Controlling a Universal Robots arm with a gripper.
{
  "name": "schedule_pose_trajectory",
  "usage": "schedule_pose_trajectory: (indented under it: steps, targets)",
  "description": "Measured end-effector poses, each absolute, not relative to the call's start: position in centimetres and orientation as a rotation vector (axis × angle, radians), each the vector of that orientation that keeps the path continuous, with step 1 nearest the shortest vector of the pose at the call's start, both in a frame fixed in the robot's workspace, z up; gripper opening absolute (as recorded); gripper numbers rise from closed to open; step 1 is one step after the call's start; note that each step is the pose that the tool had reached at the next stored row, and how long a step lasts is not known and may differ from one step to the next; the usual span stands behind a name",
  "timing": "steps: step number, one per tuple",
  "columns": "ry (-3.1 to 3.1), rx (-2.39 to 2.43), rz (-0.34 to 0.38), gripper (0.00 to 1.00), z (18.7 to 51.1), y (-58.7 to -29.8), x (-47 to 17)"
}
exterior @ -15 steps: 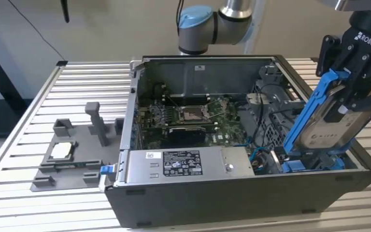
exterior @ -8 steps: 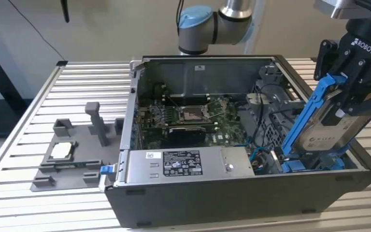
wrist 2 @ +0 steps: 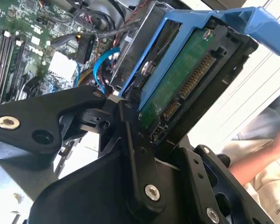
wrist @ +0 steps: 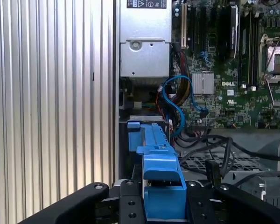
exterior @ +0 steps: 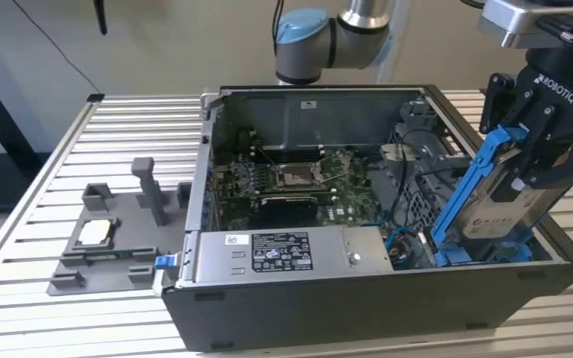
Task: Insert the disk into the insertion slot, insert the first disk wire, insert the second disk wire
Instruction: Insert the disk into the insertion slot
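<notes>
While the gripper (exterior: 543,168) clamps its black fingers (exterior: 570,165) on both sides of the disk (exterior: 495,216), the drive hangs steeply tilted over the corner of the open computer case (exterior: 366,313) at the exterior view's right. Its bright blue carrier frame (exterior: 465,194) runs along the edge facing the case's middle. The lower end dips below the case rim into the blue-lined bay (exterior: 486,257), and the upper end rises well above the rim. Whether the lower end touches the bay I cannot tell. The second wrist view shows the disk's green circuit-board underside (wrist 2: 182,79) with its connector row facing the camera.

Inside the case lie the motherboard (wrist: 224,70) and looping blue cables (wrist: 177,100), beside the grey power-supply box (wrist: 144,51). The case stands on a slatted aluminium table (exterior: 137,127), where a grey fixture (exterior: 107,239) sits towards the exterior view's left.
</notes>
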State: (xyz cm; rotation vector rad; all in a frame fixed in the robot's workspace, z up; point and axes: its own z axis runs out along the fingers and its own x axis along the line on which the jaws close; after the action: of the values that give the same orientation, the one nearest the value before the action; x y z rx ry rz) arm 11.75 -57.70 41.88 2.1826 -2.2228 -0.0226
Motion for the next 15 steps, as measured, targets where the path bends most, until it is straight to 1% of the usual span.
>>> schedule_pose_trajectory:
  steps: [15]
  targets:
    - [-2.225,2.187,-0.03,0.33,40.7,-57.4,11.7]
